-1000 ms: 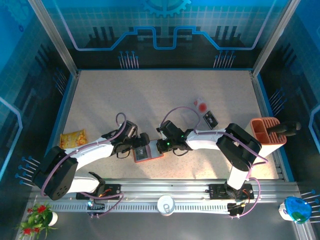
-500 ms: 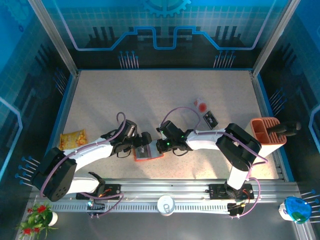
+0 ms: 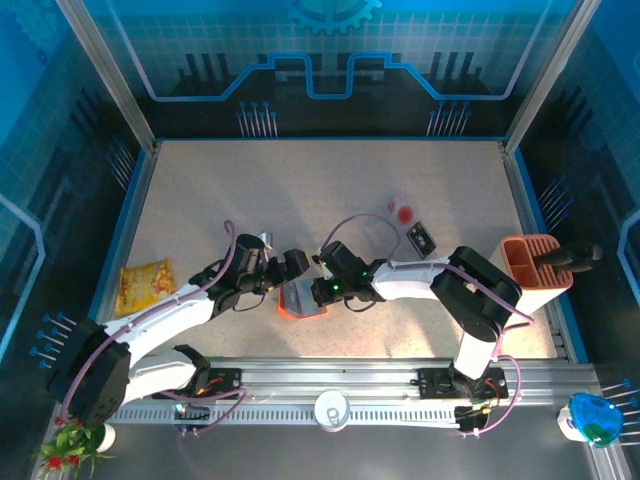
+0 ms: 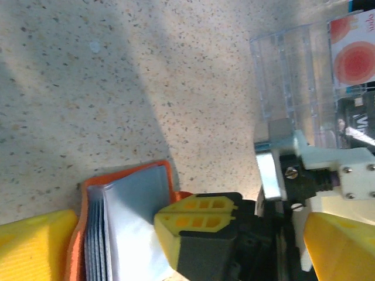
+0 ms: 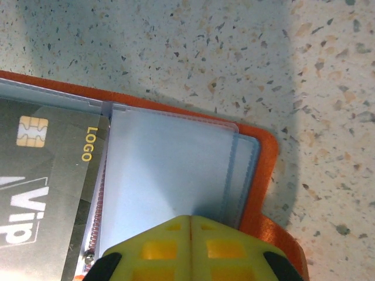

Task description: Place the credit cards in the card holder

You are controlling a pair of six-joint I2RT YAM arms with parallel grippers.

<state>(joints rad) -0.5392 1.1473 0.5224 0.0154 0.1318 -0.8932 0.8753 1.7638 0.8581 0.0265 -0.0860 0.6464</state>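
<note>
The card holder is a red-orange wallet lying open between the two arms. Its grey-blue pockets fan out in the left wrist view. My right gripper is shut, and its joined yellow tips press down on a clear pocket. A dark card with a gold chip sits in the neighbouring pocket. My left gripper is open and hangs over the holder's left side, its fingers straddling the holder. Further credit cards lie at the right: a pink-red one in a clear case and a dark one.
A yellow snack packet lies near the left edge. A terracotta slotted bin with a black tool in it stands at the right edge. The clear case lies just beyond the right arm's wrist.
My left gripper has lifted and drawn back towards the far side, staying open. The holder now looks narrower from above, with its pockets raised. The right gripper has kept pressing in place.
</note>
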